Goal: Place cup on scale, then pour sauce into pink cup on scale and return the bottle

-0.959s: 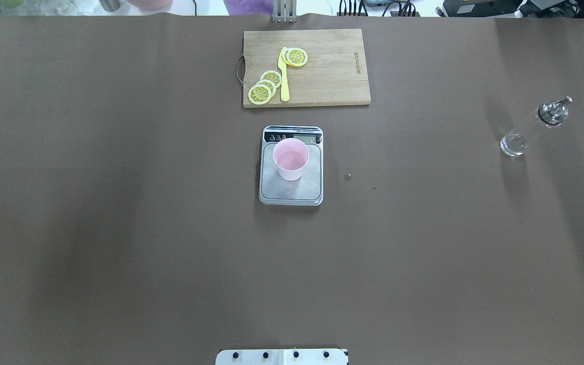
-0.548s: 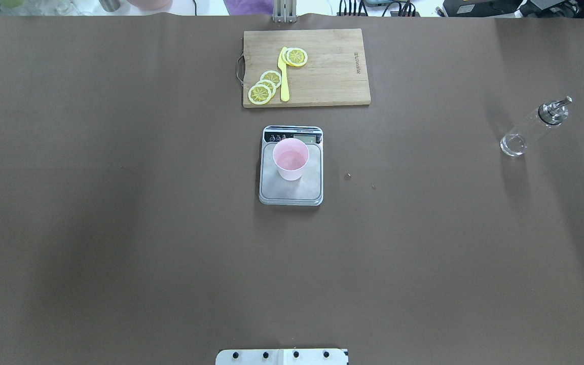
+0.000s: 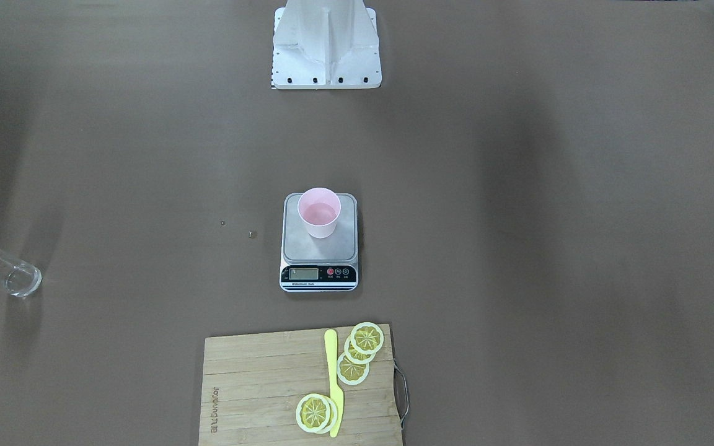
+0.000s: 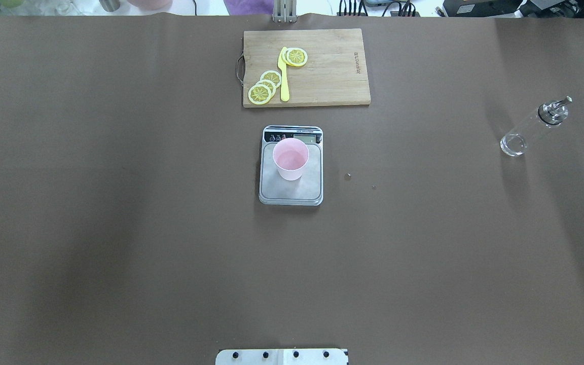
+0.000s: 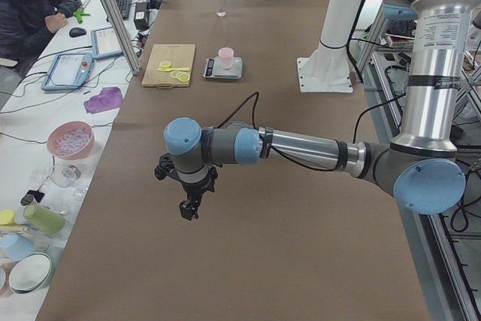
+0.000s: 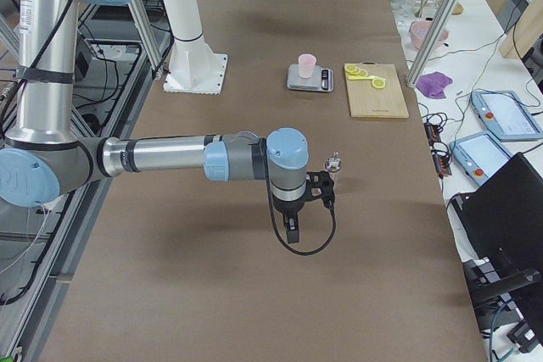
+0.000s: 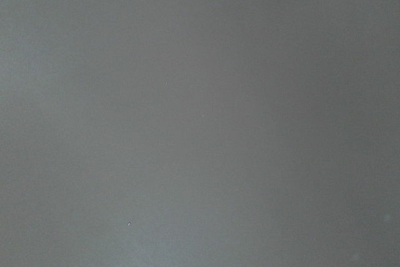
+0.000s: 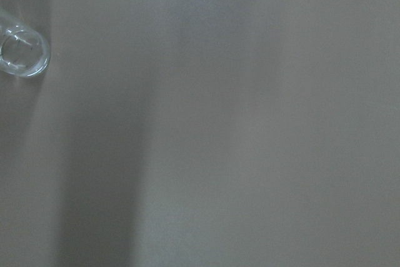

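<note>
**Exterior front-facing.** We find the pink cup point(image 3: 318, 214) upright on the steel platform of the scale point(image 3: 307, 249), mid-worktop point(image 3: 518, 186). The bottle point(image 3: 0, 272) stands well apart, at the robot's right. A cutting board point(image 3: 258, 384) with lemon slices point(image 3: 367, 338) and a yellow knife point(image 3: 333, 384) lies on the scale's far side from the robot.

**Overhead exterior.** No arm shows here. The cup sits inside the platform's edges, and we cannot tell whether it holds sauce.

**Exterior left.** The left end effector point(image 5: 189, 210) points down over bare worktop. We cannot tell whether it is released or clenched.

**Exterior right.** The right end effector point(image 6: 293, 232) hangs near the bottle, whose spout point(image 6: 333, 161) shows just past the wrist. Its state cannot be told either.

**Left wrist-mounted.** Only bare worktop shows.

**Right wrist-mounted.** The bottle's base point(image 8: 22, 51) sits at the left edge.

**Judgement.** We take the placing as done and the pour as the step in hand.
- The right arm suits it, being the nearer.
- We would centre on the clear body below the cap and carry the bottle upright.
- We would tilt it only once the spout is over the cup's mouth, without touching the cup or scale.
</note>
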`<state>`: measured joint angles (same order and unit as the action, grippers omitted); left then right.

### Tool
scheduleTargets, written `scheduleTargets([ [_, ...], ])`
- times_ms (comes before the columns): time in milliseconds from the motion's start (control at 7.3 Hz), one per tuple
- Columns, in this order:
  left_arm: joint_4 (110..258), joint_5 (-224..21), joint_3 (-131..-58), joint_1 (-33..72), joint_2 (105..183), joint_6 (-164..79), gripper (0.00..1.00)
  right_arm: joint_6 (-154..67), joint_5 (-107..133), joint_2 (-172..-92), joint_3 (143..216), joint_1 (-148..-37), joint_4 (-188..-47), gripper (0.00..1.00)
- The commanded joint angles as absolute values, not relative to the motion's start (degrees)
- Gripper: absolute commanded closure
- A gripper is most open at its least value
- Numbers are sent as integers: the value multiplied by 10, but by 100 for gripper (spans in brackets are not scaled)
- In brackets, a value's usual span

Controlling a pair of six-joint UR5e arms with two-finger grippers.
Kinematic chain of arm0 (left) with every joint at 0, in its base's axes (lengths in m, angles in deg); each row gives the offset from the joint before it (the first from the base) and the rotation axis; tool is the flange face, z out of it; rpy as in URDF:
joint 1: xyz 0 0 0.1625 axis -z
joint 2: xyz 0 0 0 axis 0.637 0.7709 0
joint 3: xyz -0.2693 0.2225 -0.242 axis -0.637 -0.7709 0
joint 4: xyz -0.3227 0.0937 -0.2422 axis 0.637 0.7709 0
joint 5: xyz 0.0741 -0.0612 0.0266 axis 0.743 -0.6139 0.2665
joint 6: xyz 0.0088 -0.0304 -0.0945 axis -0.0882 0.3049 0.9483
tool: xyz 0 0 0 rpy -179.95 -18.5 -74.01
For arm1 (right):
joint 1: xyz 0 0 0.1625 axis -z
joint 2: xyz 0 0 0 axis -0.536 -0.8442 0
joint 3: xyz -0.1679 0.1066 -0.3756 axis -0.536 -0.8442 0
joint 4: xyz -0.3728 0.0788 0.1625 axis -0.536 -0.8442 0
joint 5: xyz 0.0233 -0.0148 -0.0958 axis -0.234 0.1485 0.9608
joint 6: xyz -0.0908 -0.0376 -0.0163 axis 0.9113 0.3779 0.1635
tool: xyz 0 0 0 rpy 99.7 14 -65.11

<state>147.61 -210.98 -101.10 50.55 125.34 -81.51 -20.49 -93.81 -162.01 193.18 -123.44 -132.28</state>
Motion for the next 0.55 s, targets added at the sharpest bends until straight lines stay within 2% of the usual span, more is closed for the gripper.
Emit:
scheduleTargets([
  [0, 1475, -2108, -1009, 505, 1250, -815, 2, -205, -938, -1651, 1968, -1235, -1322, 0],
  [411, 1474, -2107, -1011, 506, 1243, -814, 2, -209, -945, -1671, 1973, -1235, -1322, 0],
])
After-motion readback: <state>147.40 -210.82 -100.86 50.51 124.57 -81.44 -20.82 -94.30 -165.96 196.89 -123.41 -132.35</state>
